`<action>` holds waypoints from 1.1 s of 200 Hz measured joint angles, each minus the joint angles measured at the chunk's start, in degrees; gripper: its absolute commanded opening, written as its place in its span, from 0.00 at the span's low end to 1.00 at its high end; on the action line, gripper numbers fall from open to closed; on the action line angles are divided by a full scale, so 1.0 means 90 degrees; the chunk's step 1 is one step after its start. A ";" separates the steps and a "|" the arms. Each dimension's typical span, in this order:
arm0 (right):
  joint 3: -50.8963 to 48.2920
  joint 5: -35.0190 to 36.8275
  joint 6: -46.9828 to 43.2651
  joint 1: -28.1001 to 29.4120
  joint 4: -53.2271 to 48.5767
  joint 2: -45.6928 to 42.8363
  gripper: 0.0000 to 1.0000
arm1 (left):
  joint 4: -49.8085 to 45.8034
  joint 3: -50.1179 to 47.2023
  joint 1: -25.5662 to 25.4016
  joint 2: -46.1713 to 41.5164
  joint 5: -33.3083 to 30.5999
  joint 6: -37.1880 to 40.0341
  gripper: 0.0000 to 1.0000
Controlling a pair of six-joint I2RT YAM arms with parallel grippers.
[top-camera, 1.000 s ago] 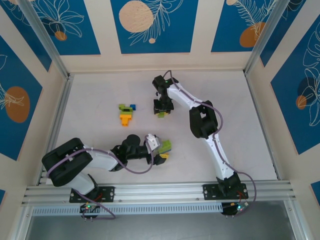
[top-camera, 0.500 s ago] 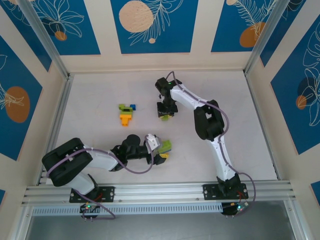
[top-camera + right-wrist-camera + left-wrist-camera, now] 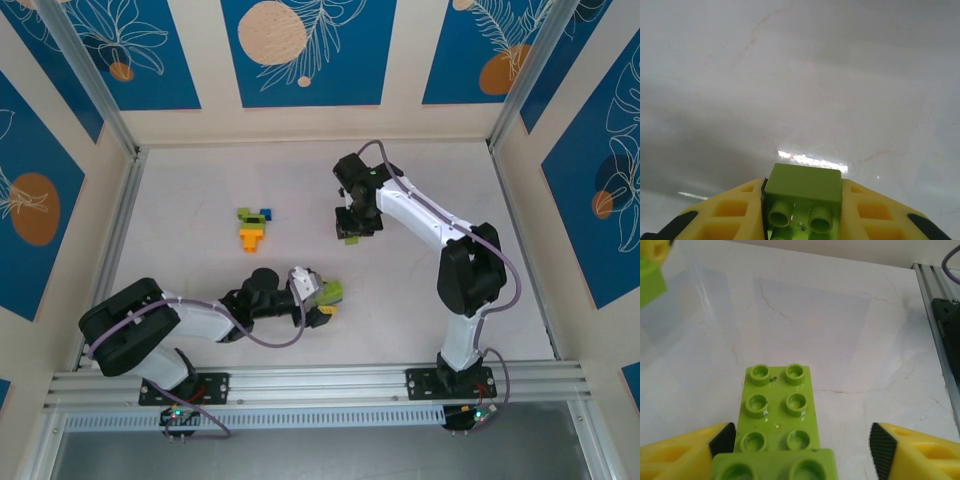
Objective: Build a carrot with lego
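Note:
A long lime green lego [image 3: 776, 410] lies on the white table with a second lime piece [image 3: 774, 466] stacked on its near end. My left gripper [image 3: 802, 447] is open around it: the left pad [image 3: 723, 438] is close beside the brick and the right pad [image 3: 882, 452] stands well clear. From above, that brick [image 3: 331, 292] sits at the left gripper [image 3: 322, 302]. My right gripper [image 3: 802, 200] is shut on a small lime lego [image 3: 803, 196], held above the table at centre right [image 3: 351, 230]. A small cluster of lime, blue and orange lego [image 3: 252, 227] lies left of centre.
An aluminium rail [image 3: 939, 335] runs along the table's edge to the right of the left gripper. Patterned blue walls [image 3: 300, 50] enclose the table on three sides. Bare white table surface [image 3: 440, 300] lies to the right.
The right arm has swung to the right across the table, carrying its lime lego with it. The left arm has stayed in place around its brick.

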 measured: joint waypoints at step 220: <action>-0.1552 -0.0505 0.0794 0.1365 -0.1175 -0.2227 0.28 | 0.0000 0.0000 0.0078 0.0002 0.0126 0.0024 0.40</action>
